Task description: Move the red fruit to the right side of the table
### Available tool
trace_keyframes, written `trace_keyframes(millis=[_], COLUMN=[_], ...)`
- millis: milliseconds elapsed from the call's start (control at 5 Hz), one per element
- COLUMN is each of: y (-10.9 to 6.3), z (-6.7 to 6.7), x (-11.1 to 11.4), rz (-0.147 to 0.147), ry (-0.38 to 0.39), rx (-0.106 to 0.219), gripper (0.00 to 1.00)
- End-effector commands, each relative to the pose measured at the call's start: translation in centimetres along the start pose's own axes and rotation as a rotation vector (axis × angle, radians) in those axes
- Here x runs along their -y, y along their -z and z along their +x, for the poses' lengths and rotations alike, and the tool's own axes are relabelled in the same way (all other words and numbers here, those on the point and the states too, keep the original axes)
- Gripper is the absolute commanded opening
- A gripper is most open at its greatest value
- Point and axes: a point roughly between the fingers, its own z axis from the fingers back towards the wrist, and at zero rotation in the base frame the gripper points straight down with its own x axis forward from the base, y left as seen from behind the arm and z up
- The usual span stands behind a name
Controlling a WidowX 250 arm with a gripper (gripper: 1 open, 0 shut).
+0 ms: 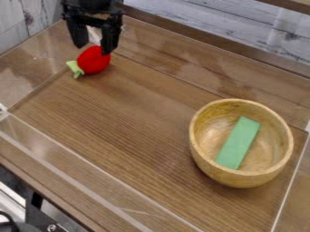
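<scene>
bright red fruit (93, 60), green block (238, 142), brown wood-grain table (133, 118)

The end effector (93, 40) pointed straight down, its two dark fingers (76, 36) spread wide with nothing between them. It hung directly above the red fruit (92, 60), one finger towards the fruit's left edge and the other towards its right, the tips just over its top. Whether they touched the fruit could not be told. The wrist ran up out of view.
</scene>
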Motion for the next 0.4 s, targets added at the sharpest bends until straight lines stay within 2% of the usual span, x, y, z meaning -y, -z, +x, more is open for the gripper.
trace_keyframes(millis=[0, 200], y=[-1.0, 0.0], z=[2.5, 3.6], x=[-1.3, -1.6], rz=[0.021, 0.015], ry=[0.040, 0.069], rx=[0.076, 0.081], gripper=[1.00, 1.00])
